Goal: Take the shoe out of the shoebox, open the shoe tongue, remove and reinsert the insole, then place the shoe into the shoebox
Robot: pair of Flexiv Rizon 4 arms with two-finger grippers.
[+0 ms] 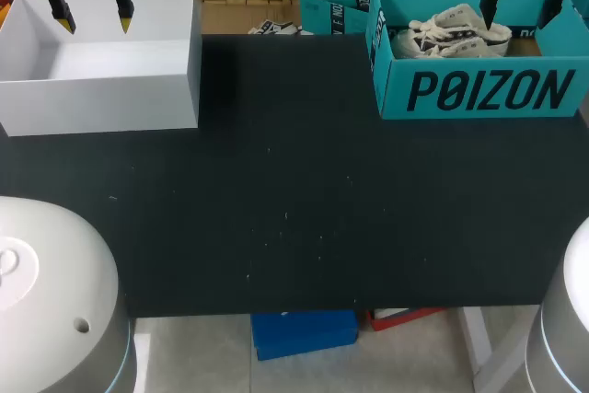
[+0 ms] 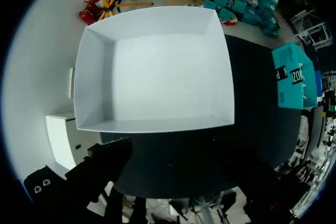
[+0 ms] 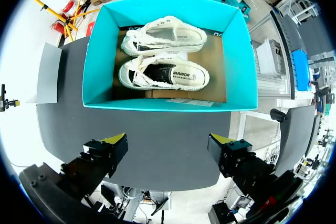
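Shoebox holds two shoes (right wrist).

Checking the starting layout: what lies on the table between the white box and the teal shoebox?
Nothing; the head view shows only bare black table between the white box and the teal shoebox.
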